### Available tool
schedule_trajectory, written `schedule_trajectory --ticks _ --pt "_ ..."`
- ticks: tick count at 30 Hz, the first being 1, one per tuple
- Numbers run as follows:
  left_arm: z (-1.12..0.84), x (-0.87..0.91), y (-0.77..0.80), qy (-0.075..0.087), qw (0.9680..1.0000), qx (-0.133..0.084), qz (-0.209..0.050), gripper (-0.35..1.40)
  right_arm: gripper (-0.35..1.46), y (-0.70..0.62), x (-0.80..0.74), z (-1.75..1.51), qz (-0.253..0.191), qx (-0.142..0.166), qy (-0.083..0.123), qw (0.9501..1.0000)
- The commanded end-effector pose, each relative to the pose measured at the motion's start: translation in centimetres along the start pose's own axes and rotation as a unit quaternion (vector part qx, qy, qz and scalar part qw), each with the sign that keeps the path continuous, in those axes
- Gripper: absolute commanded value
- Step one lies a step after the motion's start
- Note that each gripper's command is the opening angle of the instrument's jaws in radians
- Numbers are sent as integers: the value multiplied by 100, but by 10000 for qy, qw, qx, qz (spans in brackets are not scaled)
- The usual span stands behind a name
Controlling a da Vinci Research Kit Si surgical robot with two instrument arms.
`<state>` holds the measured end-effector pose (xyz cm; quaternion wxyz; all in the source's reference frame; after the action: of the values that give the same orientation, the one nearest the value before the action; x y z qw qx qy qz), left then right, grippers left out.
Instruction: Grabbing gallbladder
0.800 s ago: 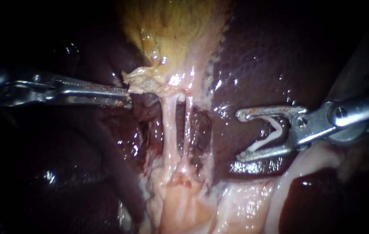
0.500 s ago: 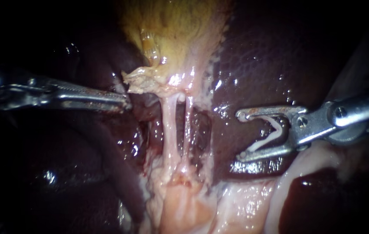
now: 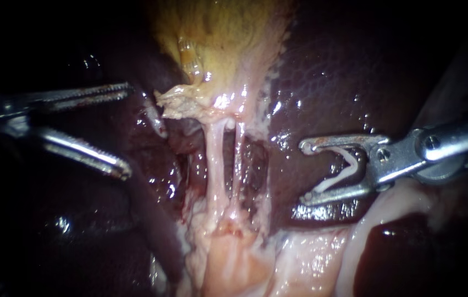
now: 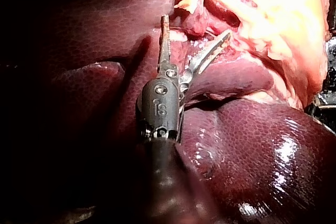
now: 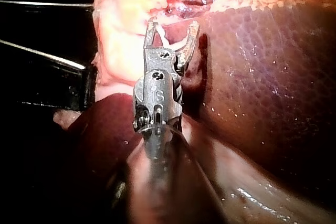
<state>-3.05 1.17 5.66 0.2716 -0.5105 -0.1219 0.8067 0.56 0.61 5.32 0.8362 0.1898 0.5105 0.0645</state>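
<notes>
Left instrument (image 3: 128, 131) now off the gallbladder (image 3: 223, 49), end effector newly apart — right instrument (image 3: 304, 173) tight on a white clip (image 3: 332, 181)

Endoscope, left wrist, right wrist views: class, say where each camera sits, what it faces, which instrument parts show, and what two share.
Endoscope view: close to the tissue, facing the gallbladder, two tubes and liver; the left instrument, jaws open, and the right instrument, jaws holding a clip, show.
Left wrist view: on the left arm, looking along its shaft to the open jaws over liver.
Right wrist view: on the right arm, looking along its shaft to the clip.
Shared: endoscope and right wrist both show the clip.
</notes>
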Motion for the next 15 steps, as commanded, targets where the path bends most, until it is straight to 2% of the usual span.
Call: schedule_trajectory --ticks 1,5,7,11,15 --pt "1 3 -1 54 10000 46 0 94 50 1 0 0 -2 1 0 10000" --pt "9 14 -6 200 9996 200 56 93 50 1 0 0 -2 1 0 10000" --pt "15 17 -7 222 9994 251 62 91 50 1 0 0 -2 1 0 10000" --pt "32 18 -10 251 9995 201 50 83 50 1 0 0 -2 1 0 10000" --pt "47 10 -17 272 9995 121 68 73 50 1 0 0 -2 1 0 10000"
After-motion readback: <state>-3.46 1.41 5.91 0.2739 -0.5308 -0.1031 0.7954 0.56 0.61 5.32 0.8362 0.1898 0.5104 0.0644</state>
